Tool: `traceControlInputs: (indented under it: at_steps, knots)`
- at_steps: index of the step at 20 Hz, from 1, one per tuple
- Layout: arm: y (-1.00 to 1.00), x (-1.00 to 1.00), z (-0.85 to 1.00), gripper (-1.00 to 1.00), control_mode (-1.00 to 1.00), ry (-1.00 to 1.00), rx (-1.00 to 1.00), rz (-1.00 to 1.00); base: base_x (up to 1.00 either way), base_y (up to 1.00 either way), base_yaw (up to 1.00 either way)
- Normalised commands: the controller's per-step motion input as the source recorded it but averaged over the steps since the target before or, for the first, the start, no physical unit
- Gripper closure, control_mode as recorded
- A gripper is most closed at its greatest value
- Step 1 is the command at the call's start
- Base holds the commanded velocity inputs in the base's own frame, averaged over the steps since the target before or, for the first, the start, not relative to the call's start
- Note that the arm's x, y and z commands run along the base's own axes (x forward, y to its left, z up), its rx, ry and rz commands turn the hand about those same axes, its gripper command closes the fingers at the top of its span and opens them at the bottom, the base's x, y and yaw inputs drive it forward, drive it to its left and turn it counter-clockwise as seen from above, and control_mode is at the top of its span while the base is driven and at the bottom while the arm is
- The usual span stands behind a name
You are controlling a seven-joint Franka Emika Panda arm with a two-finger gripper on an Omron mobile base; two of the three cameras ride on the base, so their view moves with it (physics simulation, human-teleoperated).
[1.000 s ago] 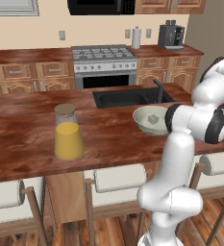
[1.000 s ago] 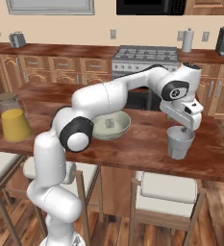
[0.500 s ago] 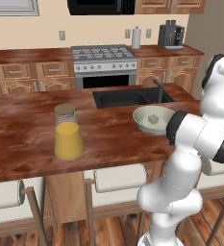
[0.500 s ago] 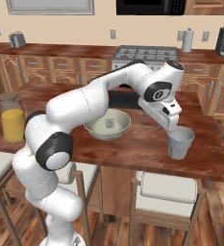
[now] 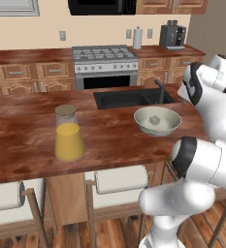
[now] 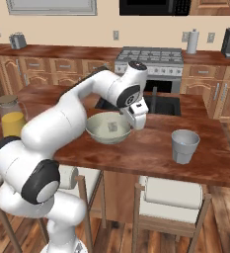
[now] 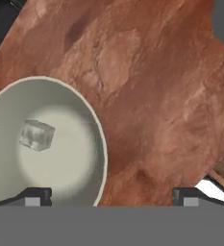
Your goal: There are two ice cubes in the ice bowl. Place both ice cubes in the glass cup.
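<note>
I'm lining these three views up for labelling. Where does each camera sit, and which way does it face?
Left base view: behind the arm on its left, looking forward and down over the counter at the carafe of orange juice and the ice bowl; white arm at lower right.
Right base view: behind on the right, facing the same counter; arm from lower left, open hand by the bowl, glass cup to its right.
Hand view: on the hand, looking down at one ice cube in the bowl; fingertips at bottom.
Shared: bowl and ice cube.

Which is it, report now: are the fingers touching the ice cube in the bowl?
Apart. In the hand view the ice cube lies in the bowl, well clear of both fingers, which stand open.
</note>
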Motion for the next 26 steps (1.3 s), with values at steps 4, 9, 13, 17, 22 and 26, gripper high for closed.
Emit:
traceControlInputs:
  at_steps: [4,9,13,17,22,26]
  knots:
    - [0.98,0.69,0.0,-1.0,-1.0,0.0,0.0,-0.05,0.0,0.0,0.0]
    - [0.48,0.55,-0.09,-1.0,-1.0,0.0,-0.09,0.1,0.0,0.0,0.0]
    - [0.15,0.56,-0.18,-1.0,-1.0,0.07,-0.1,0.35,0.0,0.0,0.0]
    - [0.0,0.33,-0.31,-1.0,-1.0,0.06,-0.12,0.58,0.0,0.0,0.0]
    - [0.0,0.21,-0.46,-1.0,-1.0,0.05,-0.13,0.61,0.0,0.0,0.0]
    - [0.0,0.19,-0.56,-1.0,-1.0,0.07,-0.22,0.35,0.0,0.0,0.0]
